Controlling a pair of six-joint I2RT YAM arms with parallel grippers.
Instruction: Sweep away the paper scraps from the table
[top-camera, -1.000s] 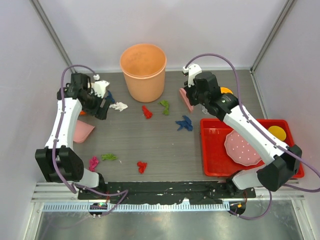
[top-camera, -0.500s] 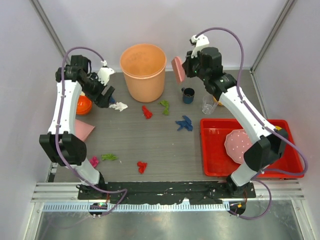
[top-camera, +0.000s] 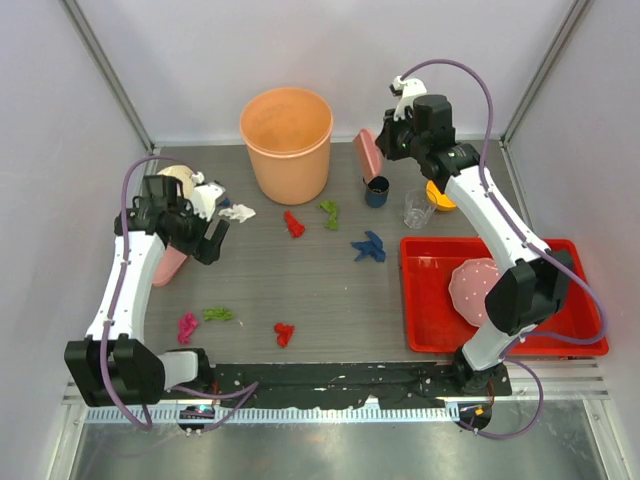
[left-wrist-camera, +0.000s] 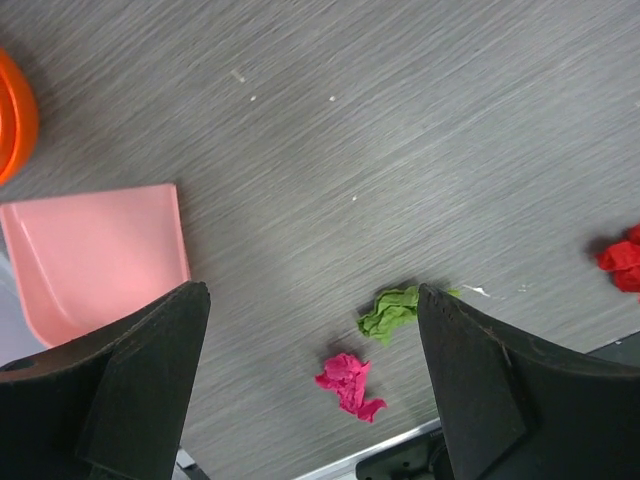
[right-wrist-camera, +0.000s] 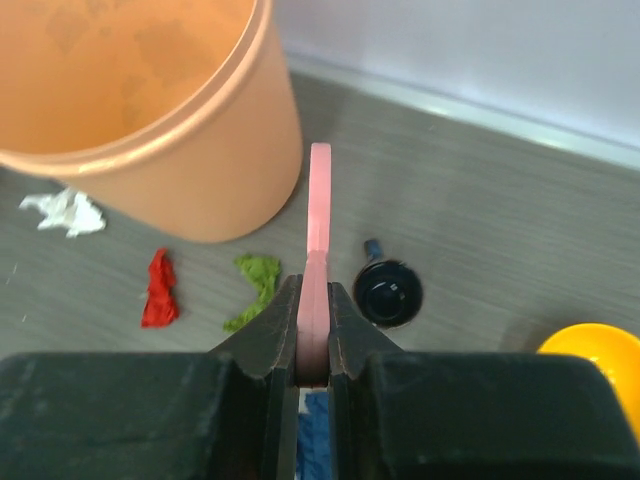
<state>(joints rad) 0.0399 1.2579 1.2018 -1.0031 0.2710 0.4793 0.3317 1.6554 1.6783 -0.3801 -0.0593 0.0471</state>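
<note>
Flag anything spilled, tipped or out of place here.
Only the paper scraps stand out: crumpled bits strewn across the table, from beside the orange bucket to the near edge. The dark cup and glass stand upright.

No readable text, label or number anywhere.

robotics lab test cell, plain white walls (top-camera: 420, 40), aluminium frame posts (top-camera: 108, 75), rail-edged table (top-camera: 300, 290)

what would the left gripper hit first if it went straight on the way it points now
Probably bare table, between the open fingers of the left gripper. The green scrap lies close to that line and might be clipped; depth is unclear.
</note>
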